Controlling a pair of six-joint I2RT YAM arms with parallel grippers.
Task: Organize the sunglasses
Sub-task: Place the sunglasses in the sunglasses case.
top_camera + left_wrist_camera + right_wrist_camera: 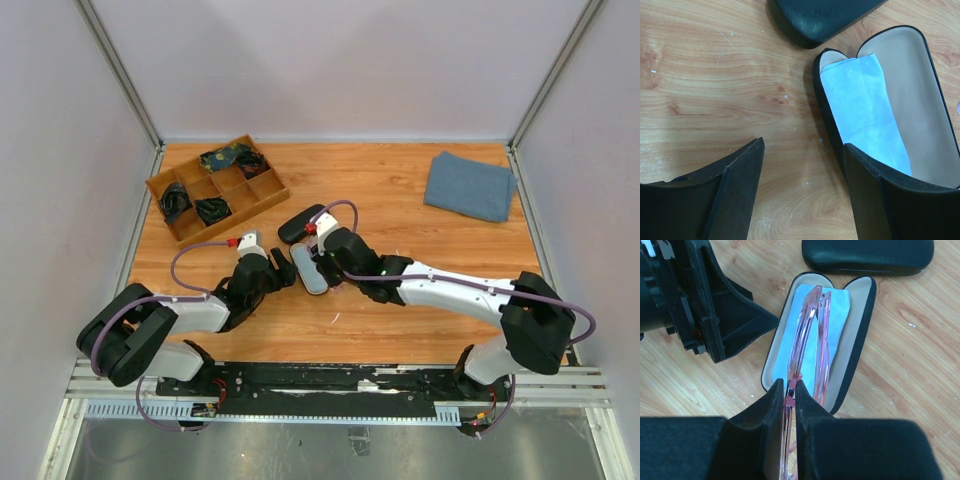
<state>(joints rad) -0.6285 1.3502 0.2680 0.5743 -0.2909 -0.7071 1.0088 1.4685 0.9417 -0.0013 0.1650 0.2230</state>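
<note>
- Mid-tabletop (400,200), toward the near edge: the right gripper (789,385) pinches the pink sunglasses (812,340) near their middle, its fingers pressed onto the frame
- The glasses stand on edge, folded, over the open case (860,337), above the light blue cloth (840,315) lining it; whether they touch the cloth I cannot tell
- The left gripper (804,147) sits at the case's left side, fingers spread with nothing between them; one finger is just beside the case wall, contact unclear
- Risks, as I judge them: let go while on edge, the frame could tip over the rim onto the wood; a nudge from the left finger could slide the unheld case; the cloth may bunch under the frame and stop the lid closing
- Just beyond lies a closed case (867,256)
- Far-left corner: a wooden tray (235,215) holding dark items too small to identify; no black-framed pair is clearly visible
- Far-right corner: a folded blue towel (470,185)
</note>
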